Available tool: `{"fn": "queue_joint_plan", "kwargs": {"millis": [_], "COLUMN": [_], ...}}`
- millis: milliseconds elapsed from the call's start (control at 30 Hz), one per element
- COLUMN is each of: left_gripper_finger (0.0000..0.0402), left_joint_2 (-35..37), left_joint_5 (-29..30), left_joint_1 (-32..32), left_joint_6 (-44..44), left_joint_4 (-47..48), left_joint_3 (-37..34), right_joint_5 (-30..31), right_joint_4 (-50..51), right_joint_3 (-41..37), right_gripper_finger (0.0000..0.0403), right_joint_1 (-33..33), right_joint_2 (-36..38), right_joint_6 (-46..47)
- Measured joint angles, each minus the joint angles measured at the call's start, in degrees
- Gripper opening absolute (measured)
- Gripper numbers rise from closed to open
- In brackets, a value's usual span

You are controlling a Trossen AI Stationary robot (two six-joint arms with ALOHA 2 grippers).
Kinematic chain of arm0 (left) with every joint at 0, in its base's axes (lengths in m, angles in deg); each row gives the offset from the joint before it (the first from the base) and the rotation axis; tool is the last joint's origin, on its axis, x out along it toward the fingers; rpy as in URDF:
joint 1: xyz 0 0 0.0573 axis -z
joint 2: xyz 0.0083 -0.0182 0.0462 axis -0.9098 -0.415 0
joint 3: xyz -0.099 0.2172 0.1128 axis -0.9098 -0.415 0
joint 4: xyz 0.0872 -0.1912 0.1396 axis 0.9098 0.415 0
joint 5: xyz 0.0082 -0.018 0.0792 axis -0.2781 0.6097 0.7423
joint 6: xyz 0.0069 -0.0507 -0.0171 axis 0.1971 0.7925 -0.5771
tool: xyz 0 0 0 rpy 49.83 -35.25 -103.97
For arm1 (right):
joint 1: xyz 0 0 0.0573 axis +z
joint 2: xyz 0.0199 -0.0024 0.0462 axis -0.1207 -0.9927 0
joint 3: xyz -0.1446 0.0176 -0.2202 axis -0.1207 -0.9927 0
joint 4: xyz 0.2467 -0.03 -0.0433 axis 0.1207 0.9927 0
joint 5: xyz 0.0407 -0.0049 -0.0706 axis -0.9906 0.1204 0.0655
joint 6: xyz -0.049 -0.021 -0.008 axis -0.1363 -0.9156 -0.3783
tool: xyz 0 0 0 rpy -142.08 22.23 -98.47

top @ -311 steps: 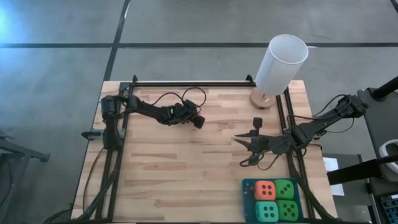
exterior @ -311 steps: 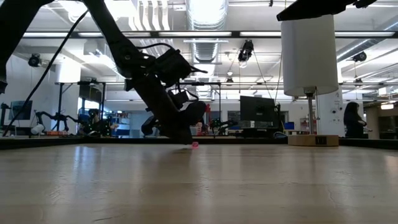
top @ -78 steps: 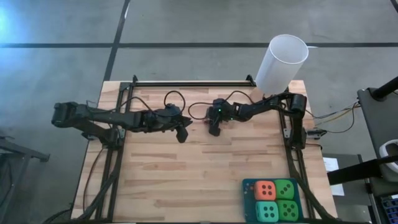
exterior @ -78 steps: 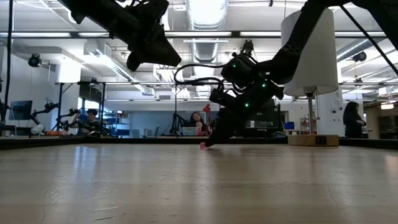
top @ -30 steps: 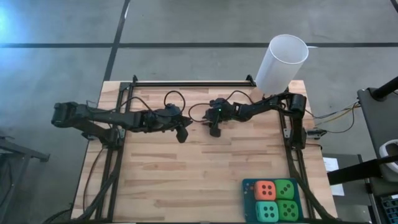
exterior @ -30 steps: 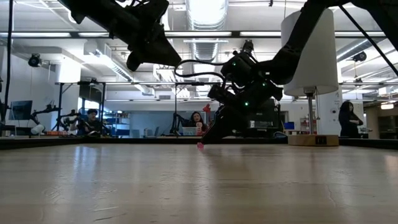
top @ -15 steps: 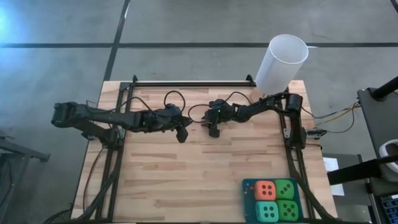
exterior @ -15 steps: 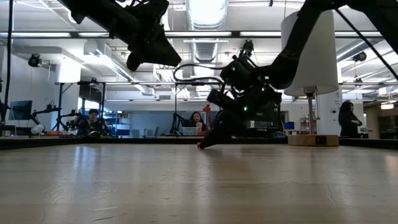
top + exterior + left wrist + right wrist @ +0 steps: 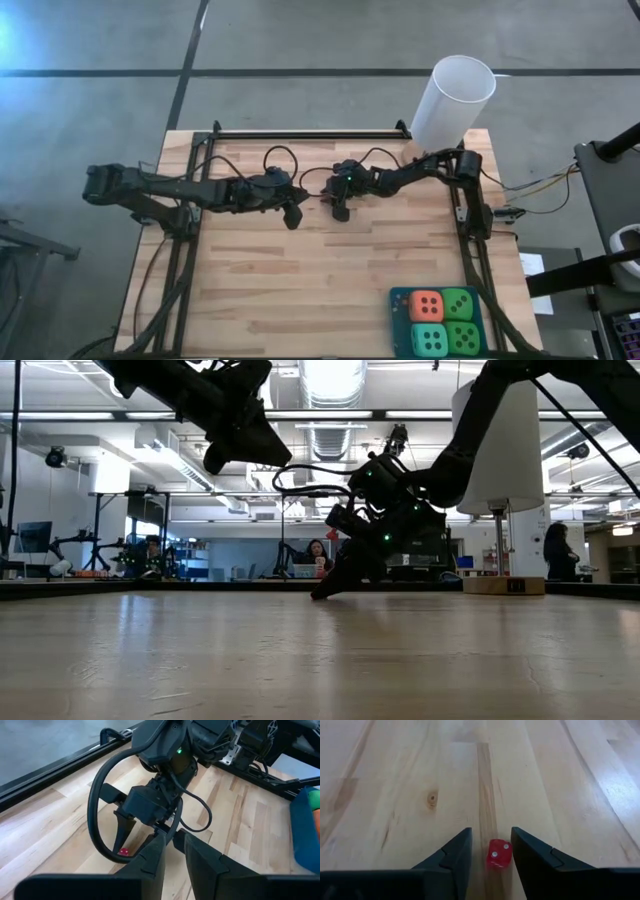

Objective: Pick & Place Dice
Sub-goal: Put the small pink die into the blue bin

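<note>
Dice: only in the wrist views do we see a small red die [image 9: 498,853] lying between the right gripper's [image 9: 490,851] parted fingers; the left gripper [image 9: 292,215], hovering beside, stands open.

Arms: two, dark matte black, slim jointed links, blocky housings at the wrists.
Left gripper [image 9: 292,217]: black, two flat fingers [image 9: 150,862] with stepped, angular inner faces.
Right gripper [image 9: 490,851]: black, two wedge-shaped fingers [image 9: 450,857] tapering to narrow tips.
Cables: black, looping loosely off both wrists; one wide loop on the right wrist.
Markings: small green light on the right wrist housing.
</note>
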Motion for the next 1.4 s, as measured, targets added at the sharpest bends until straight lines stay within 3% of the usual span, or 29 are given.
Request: {"fn": "queue_joint_plan", "kwargs": {"millis": [433,800,1067,1400], "left_gripper_finger": [0.0078,0.0078,0.0078,0.0078], "left_joint_2": [0.0,0.0,0.0,0.0], "left_joint_5": [0.0,0.0,0.0,-0.02], "left_joint_1": [0.01,0.01,0.02,0.38], "left_joint_6": [0.02,0.01,-0.02,-0.46], "left_joint_4": [0.0,0.0,0.02,-0.05], "left_joint_3": [0.0,0.0,0.0,-0.02], "right_joint_5": [-0.65,-0.02,-0.2,-0.46], "right_joint_4": [0.65,4.41,14.18,29.39], "right_joint_3": [-0.23,-0.47,-1.94,-4.27], "right_gripper_finger": [0.0049,0.0051,0.0051,0.0051], "right_joint_1": [0.02,0.03,3.23,12.6], "right_joint_2": [0.67,3.69,14.96,31.19], "right_joint_6": [-0.39,-0.66,-3.17,-4.86]}}
